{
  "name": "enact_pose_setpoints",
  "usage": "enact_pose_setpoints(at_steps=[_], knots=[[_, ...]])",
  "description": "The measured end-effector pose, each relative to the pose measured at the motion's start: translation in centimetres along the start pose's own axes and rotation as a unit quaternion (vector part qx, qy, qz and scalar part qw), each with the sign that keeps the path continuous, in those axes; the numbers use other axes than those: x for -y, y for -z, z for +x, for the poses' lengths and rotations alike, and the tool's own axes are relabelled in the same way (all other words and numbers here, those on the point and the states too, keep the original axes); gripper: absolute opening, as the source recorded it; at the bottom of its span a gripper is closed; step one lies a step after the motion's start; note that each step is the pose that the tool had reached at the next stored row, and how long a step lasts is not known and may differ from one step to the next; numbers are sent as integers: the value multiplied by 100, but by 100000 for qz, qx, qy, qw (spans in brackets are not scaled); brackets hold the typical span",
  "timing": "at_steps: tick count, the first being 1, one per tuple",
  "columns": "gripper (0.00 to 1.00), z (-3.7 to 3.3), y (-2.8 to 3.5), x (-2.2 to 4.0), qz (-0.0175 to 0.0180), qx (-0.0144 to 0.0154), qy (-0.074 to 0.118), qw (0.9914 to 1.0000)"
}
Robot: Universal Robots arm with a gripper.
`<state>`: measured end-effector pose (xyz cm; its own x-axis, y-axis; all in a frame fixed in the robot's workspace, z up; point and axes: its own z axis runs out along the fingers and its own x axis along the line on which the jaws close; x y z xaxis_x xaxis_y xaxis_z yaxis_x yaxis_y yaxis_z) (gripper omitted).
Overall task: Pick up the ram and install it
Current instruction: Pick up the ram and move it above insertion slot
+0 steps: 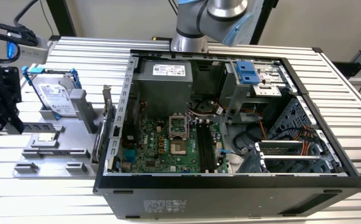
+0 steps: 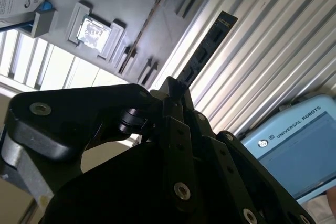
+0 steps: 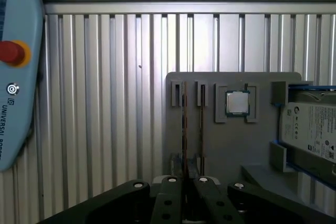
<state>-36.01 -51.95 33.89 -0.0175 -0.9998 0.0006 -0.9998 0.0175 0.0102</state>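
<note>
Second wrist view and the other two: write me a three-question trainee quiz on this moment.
1. True or false: the CPU lies inside the case.
2. The gripper holds: A) the CPU, B) the ram, C) nothing.
3. Fill in: the holder lies to the exterior view's ___ of the case.
Key: 1 false, it lies in the holder; 2 B; 3 left.

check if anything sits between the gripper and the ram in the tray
The ram stick held in the gripper does. In the first wrist view the gripper holds one ram stick, off to the side of the other standing on edge in the grey tray, and the held stick juts out between them. The CPU chip and hard drive sit off to the side.
</note>
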Motion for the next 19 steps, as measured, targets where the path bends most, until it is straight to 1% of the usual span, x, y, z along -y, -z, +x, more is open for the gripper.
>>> enact_pose_setpoints(at_steps=[7, 12, 19], knots=[[0, -1, 48, 0, 25, 24, 3, 100000], [0, -6, 74, 0, 95, 302, 9, 99999], [0, -12, 144, -1, 98, 318, 6, 99999]])
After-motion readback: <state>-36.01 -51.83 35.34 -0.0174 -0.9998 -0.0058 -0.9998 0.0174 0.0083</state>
